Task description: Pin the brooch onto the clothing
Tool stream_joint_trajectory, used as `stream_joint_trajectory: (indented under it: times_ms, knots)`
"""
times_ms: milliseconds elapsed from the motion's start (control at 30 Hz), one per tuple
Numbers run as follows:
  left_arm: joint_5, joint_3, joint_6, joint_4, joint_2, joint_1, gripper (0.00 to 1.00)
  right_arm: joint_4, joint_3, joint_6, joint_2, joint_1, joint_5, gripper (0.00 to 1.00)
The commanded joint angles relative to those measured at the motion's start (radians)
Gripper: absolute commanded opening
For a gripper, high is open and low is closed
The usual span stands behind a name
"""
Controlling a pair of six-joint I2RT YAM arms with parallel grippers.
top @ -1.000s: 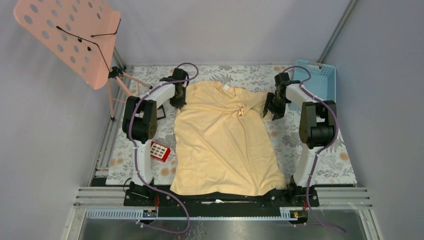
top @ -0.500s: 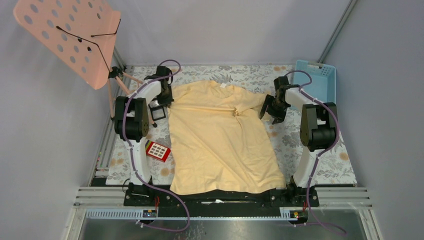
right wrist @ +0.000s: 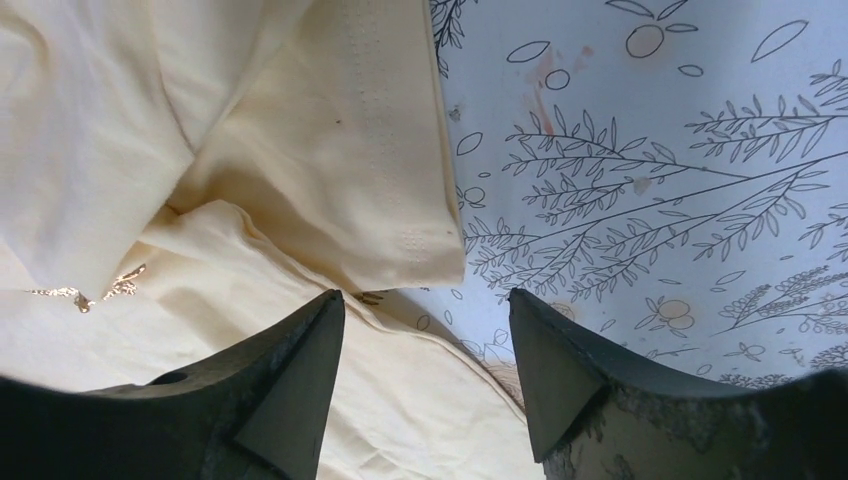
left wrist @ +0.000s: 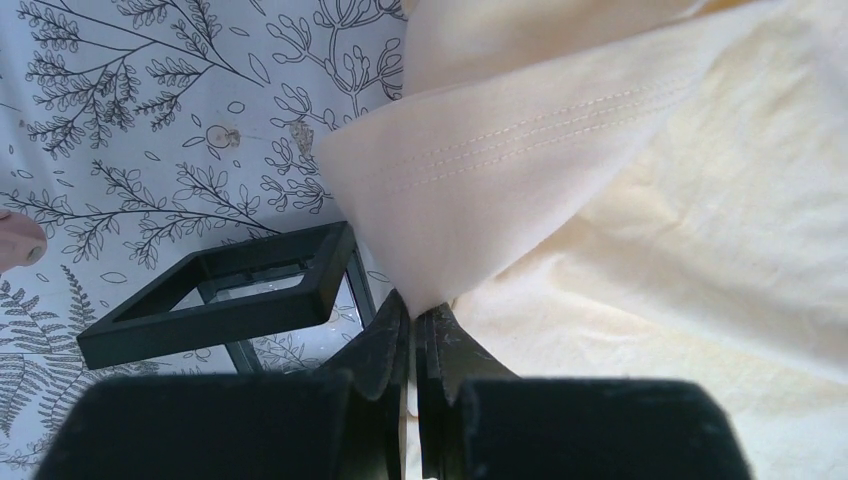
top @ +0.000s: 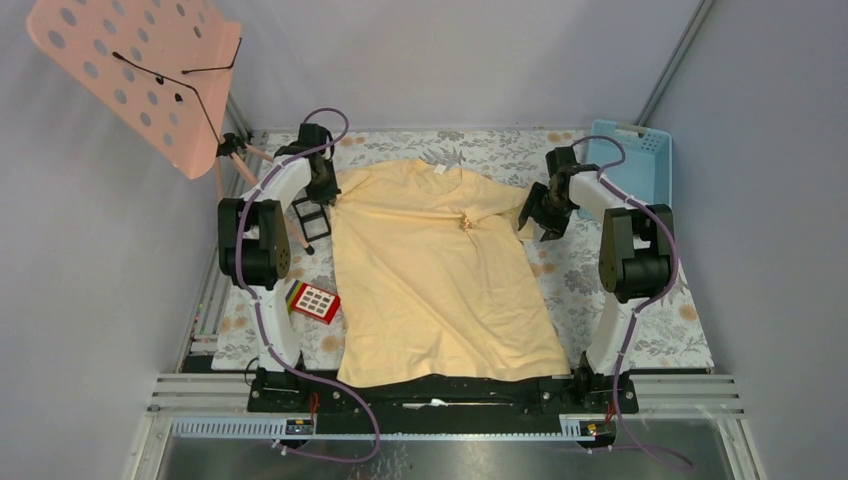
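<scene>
The pale yellow T-shirt [top: 440,290] lies spread on the flowered table cover, neck at the far side. A tiny shiny brooch [top: 466,222] sits on its chest near the right sleeve; in the right wrist view it glints [right wrist: 90,294] at the left edge. My left gripper [top: 325,188] is shut on the left sleeve's hem [left wrist: 440,200], the cloth pinched between the jaws [left wrist: 413,312]. My right gripper [top: 536,214] is open and empty just above the folded right sleeve [right wrist: 340,170], its fingertips [right wrist: 425,300] straddling the shirt's edge and the bare cover.
A black square frame [top: 310,214] lies beside the left sleeve, close to my left jaws [left wrist: 220,290]. A red keypad toy [top: 316,301] lies at the near left. A blue basket [top: 632,165] stands far right. A pink perforated stand [top: 140,70] rises at the far left.
My left gripper has moved left and farther back with the sleeve, dragging the shirt left and flattening it. The black frame is now uncovered. The right gripper barely shifted.
</scene>
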State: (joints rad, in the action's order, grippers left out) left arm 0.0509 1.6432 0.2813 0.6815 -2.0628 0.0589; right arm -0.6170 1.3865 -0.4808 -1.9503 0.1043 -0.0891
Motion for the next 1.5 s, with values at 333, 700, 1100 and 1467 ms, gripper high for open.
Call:
stream_joint_trajectory:
  times_ms: [333, 700, 1100, 1467]
  knots:
    - [-0.089, 0.01, 0.024, -0.043, 0.094, -0.005, 0.0, 0.009, 0.019, -0.114, 0.008, 0.064, 0.07, 0.59]
    - [0.019, -0.003, -0.006, -0.05, 0.161, 0.042, 0.87, -0.078, 0.256, 0.069, 0.036, 0.063, 0.173, 0.86]
    - [0.114, -0.065, -0.058, -0.053, 0.303, 0.442, 0.99, -0.239, 0.601, 0.105, -0.263, 0.035, 0.097, 0.86]
    - [-0.069, -0.299, 0.186, -0.337, 0.37, 0.851, 0.99, -0.297, 0.758, 0.062, -0.413, 0.013, -0.002, 0.77]
